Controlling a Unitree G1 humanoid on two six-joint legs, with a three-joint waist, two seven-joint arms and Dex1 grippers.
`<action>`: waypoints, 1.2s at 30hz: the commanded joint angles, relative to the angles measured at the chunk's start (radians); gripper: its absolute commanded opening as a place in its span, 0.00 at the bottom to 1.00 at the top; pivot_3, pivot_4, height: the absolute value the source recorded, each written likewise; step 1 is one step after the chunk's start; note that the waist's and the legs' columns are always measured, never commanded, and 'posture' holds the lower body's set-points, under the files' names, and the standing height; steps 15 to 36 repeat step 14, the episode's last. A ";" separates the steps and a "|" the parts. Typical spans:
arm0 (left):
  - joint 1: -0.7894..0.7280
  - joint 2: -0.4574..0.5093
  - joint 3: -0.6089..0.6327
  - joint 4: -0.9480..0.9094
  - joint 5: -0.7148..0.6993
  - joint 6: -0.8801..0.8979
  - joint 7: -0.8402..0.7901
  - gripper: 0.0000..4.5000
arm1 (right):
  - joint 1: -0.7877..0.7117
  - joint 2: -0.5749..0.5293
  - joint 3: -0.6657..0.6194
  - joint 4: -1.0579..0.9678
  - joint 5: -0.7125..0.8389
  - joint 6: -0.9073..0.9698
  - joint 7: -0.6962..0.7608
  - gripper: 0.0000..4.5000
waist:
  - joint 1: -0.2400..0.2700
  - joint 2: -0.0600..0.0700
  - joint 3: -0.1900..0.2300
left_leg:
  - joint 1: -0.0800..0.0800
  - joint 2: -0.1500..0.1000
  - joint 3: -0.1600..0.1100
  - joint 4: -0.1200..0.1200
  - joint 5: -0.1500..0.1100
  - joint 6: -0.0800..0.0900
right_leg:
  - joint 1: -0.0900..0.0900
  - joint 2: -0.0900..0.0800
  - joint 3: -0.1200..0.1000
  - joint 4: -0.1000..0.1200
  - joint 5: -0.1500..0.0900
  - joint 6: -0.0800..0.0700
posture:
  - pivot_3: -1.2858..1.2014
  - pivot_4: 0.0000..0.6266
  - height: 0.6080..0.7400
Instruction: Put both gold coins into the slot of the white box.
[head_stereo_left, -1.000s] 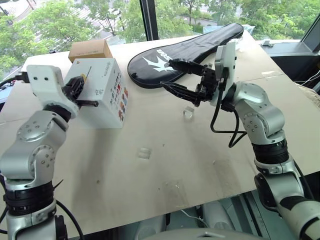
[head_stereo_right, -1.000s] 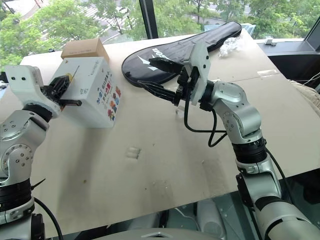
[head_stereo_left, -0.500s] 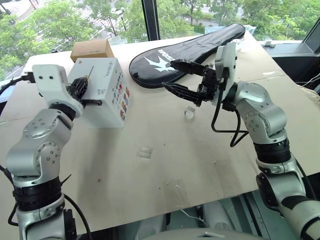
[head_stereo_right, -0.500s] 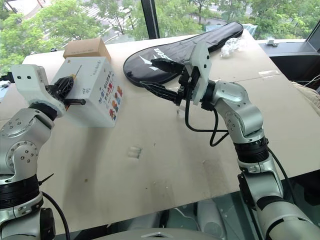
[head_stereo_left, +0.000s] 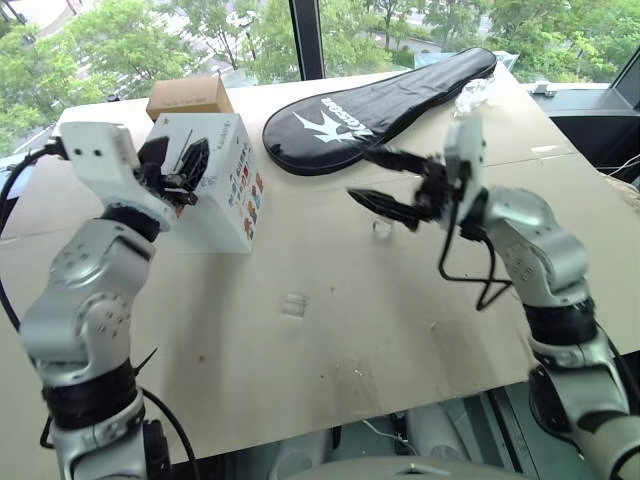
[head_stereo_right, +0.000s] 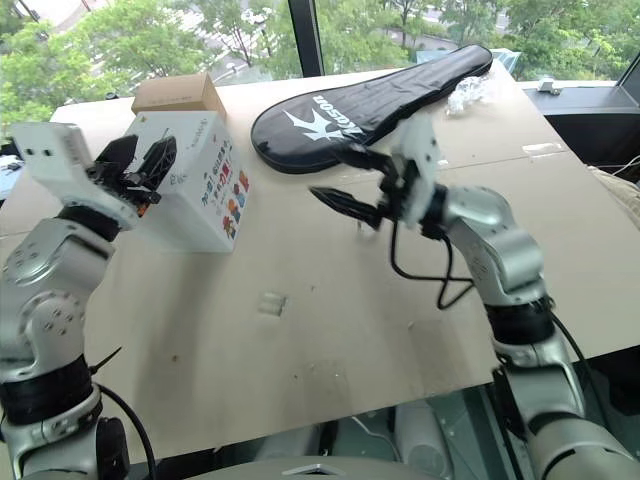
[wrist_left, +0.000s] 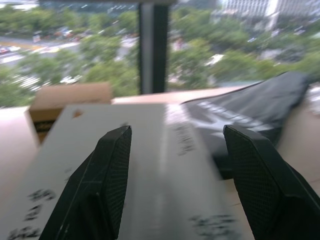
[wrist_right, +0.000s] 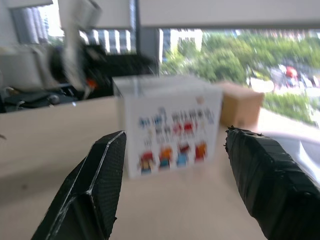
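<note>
White cube-shaped box (head_stereo_left: 215, 180) with dark handwriting and a face of small colourful pictures, at upper left of the head views on the pale wooden desk (head_stereo_left: 330, 330). Small brown cardboard box (head_stereo_left: 185, 97) just behind it, toward the window. Left end effector (head_stereo_left: 178, 172) over the white box's top, black fingers (wrist_left: 107, 175) spread wide, nothing between them. Right end effector (head_stereo_left: 385, 180) at centre right, above the desk, jaws wide and empty, pointing toward the white box. Small clear plastic cube (head_stereo_left: 381, 229) just below it; another (head_stereo_left: 291, 305) lower, near centre. Long black racket cover (head_stereo_left: 375, 100) with white print across the top centre. Coins and slot not discernible.
</note>
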 joint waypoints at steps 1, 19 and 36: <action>0.269 0.053 0.022 -0.170 -0.047 0.051 -0.119 0.67 | 0.157 -0.097 -0.060 -0.054 -0.024 -0.072 0.064 0.76 | -0.006 0.000 0.000 | 0.001 0.000 0.001 0.000 0.000 0.000 | 0.000 0.000 0.001 0.000 0.000 0.000 | 0.52 0.24 1.00; 0.835 -0.067 -0.057 0.026 0.323 -0.392 -0.380 0.67 | 0.439 -0.162 -0.106 0.195 -0.119 -0.365 0.175 0.76 | 0.015 0.002 0.003 | 0.039 0.005 0.008 -0.013 -0.005 0.009 | 0.034 0.005 0.003 -0.010 0.000 -0.001 | 0.52 0.24 1.00; 0.835 -0.067 -0.057 0.026 0.323 -0.392 -0.380 0.67 | 0.439 -0.162 -0.106 0.195 -0.119 -0.365 0.175 0.76 | 0.015 0.002 0.003 | 0.039 0.005 0.008 -0.013 -0.005 0.009 | 0.034 0.005 0.003 -0.010 0.000 -0.001 | 0.52 0.24 1.00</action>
